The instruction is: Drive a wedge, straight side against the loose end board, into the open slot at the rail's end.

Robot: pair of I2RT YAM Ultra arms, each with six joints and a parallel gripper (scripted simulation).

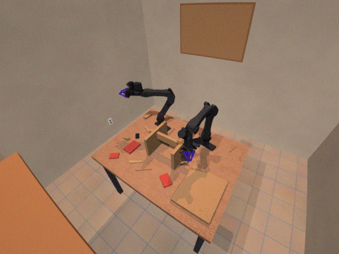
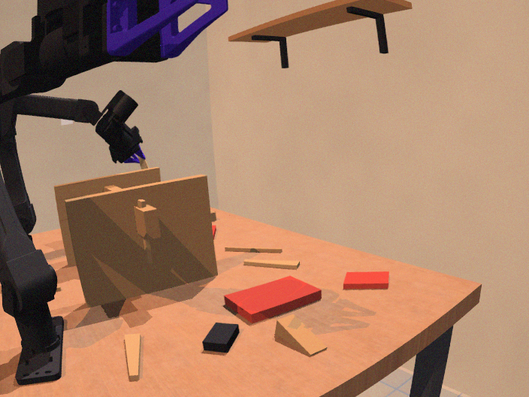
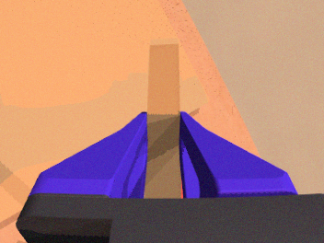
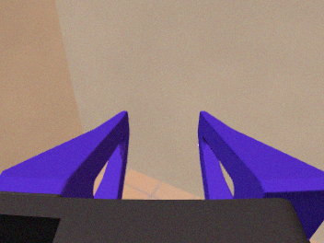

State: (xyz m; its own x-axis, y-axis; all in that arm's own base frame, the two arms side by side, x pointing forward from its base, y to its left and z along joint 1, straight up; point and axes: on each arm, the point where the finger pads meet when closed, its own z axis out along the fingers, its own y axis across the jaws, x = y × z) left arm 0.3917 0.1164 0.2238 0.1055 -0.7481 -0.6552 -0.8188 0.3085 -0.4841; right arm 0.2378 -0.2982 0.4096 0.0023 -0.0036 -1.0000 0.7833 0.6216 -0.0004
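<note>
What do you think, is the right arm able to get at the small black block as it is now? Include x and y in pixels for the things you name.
Probably yes: the right gripper (image 1: 120, 93) (image 2: 219, 7) (image 4: 163, 121) is empty and open, and nothing visibly covers the black block (image 1: 137, 135) (image 2: 219, 336). The red block (image 1: 132, 146) (image 2: 273, 297) lies nearby, but apart.
</note>
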